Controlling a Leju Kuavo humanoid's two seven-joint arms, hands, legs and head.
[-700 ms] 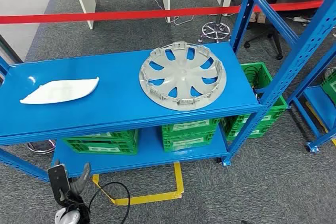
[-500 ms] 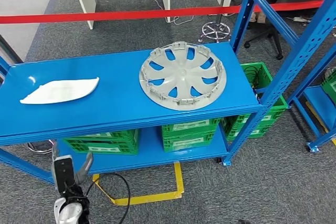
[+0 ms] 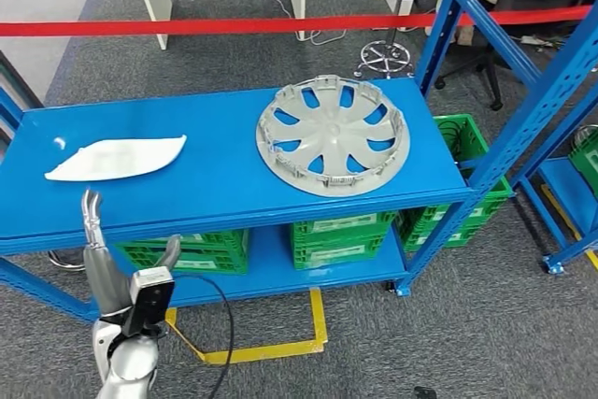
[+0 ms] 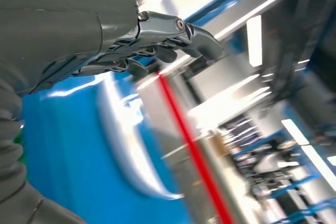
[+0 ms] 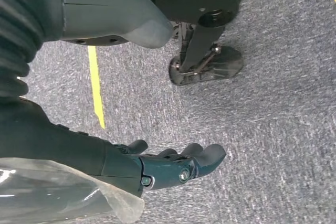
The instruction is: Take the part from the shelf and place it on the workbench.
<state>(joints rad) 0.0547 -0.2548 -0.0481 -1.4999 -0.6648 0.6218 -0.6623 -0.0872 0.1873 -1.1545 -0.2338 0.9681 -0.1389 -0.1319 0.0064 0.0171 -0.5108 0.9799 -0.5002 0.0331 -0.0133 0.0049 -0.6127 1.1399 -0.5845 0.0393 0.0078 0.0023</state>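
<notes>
The left robot hand (image 3: 99,259) is empty with its fingers spread, just below the shelf (image 3: 211,189) edge. Above it on the shelf lies the white part (image 3: 116,158). It looks thin, light and bendy, so hold its near long edge.

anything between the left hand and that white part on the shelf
Nothing visible. The left hand is raised in front of the blue shelf's front edge, below the white part, which lies on the shelf top beside a grey wheel cover.

Bright, even light; left wrist view perhaps motion-blurred.
</notes>
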